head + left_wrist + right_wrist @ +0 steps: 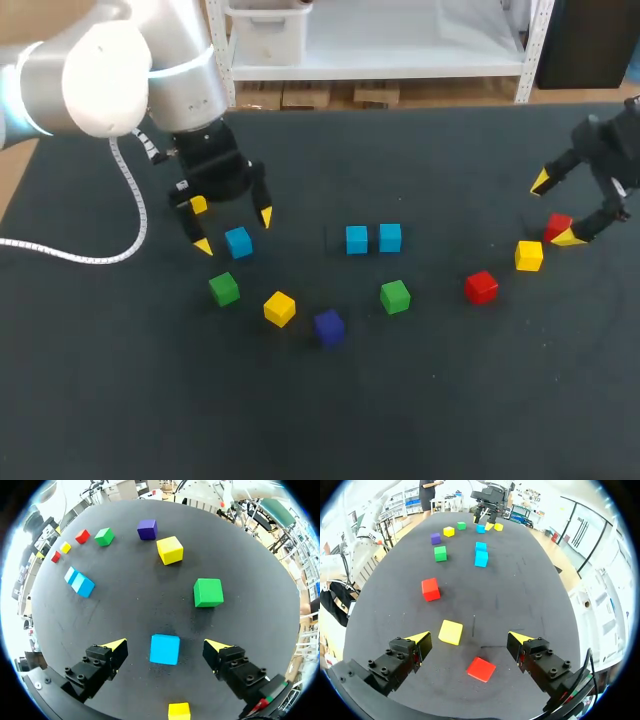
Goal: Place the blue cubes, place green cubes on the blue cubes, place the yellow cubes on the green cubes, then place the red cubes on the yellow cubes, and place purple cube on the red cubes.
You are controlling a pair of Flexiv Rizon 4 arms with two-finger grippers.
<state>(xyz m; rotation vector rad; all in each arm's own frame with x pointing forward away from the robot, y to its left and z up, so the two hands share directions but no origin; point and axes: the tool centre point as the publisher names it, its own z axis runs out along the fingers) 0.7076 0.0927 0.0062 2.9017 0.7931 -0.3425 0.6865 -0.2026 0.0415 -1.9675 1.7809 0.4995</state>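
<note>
Cubes lay scattered and unstacked. One small blue cube [165,649] sat on the dark bench [420,400] between the left gripper's [235,231] fingers, which were spread apart and clear of it. A blue pair [357,239] stood side by side at the middle. Nearer lay a left green cube [224,289], a near yellow cube [279,308], the purple cube [329,326] and a right green cube [395,296]. At the far right, the right gripper's [470,637] fingers were apart above a far red cube [481,669], with a right yellow cube [450,632] just beside it and a near red cube [481,287] further left.
</note>
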